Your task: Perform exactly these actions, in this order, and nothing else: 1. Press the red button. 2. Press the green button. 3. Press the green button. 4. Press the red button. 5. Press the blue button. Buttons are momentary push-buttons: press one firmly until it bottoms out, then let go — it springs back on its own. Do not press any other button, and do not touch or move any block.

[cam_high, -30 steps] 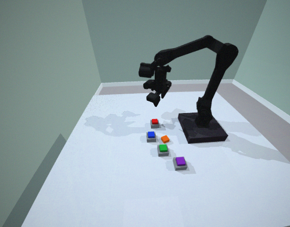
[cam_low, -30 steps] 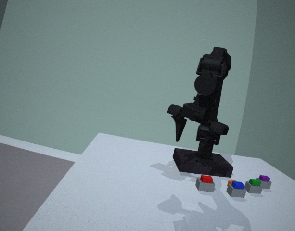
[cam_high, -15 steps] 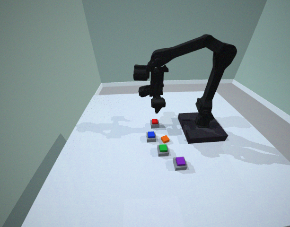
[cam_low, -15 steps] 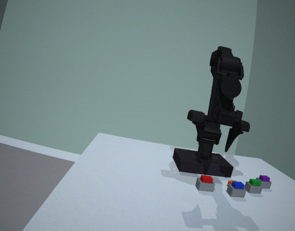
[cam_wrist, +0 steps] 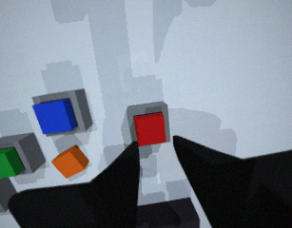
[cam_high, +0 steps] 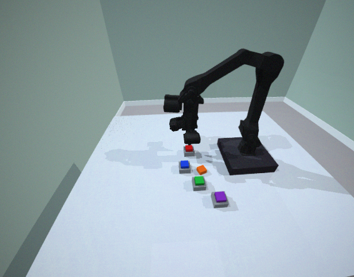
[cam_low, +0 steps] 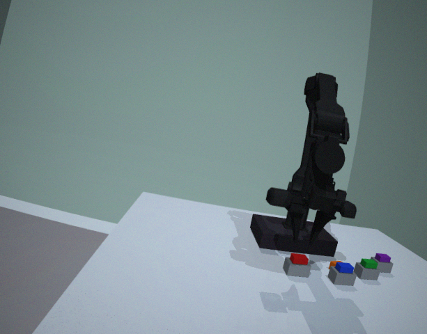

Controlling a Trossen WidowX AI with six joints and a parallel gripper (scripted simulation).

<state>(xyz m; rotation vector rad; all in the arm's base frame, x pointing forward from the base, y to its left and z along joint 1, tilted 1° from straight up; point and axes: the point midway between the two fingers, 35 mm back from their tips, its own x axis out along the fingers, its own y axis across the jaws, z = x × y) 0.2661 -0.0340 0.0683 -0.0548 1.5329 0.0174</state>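
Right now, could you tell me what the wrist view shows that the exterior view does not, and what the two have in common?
Only the wrist view shows the gripper from straight above, its two fingertips flanking the near edge of the red button with a gap left between them and nothing in it, and the orange block in full. Only the exterior view shows the whole arm, its whole base and the full purple button. Both show the red, blue and green buttons on grey housings.
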